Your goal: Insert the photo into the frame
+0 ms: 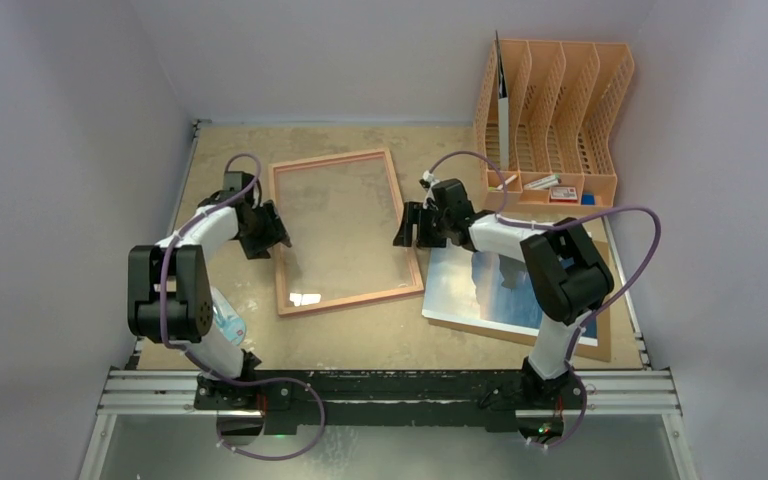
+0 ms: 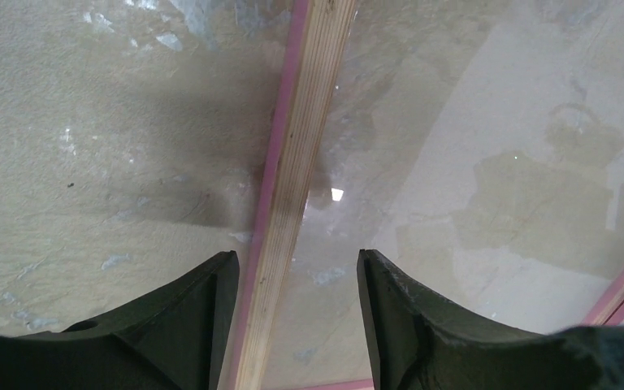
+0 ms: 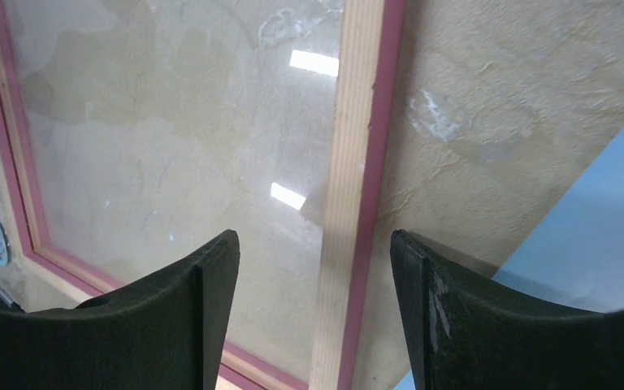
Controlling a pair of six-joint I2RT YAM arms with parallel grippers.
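The frame (image 1: 350, 299) lies flat in the middle of the table with its pinkish-tan wood back up and its clear pane showing the table through it. My left gripper (image 1: 278, 228) is open over the frame's left rail (image 2: 292, 162), which runs between its fingers (image 2: 296, 258). My right gripper (image 1: 405, 228) is open over the frame's right rail (image 3: 357, 122), one finger to each side (image 3: 314, 239). The photo (image 1: 480, 285) lies face up at the right, partly under my right arm. Its pale blue corner shows in the right wrist view (image 3: 601, 219).
A brown hardboard backing sheet (image 1: 600, 340) lies under the photo. An orange file rack (image 1: 555, 110) stands at the back right with a thin sheet (image 1: 501, 100) upright in it and small items (image 1: 563, 193) at its front. Walls close in on both sides.
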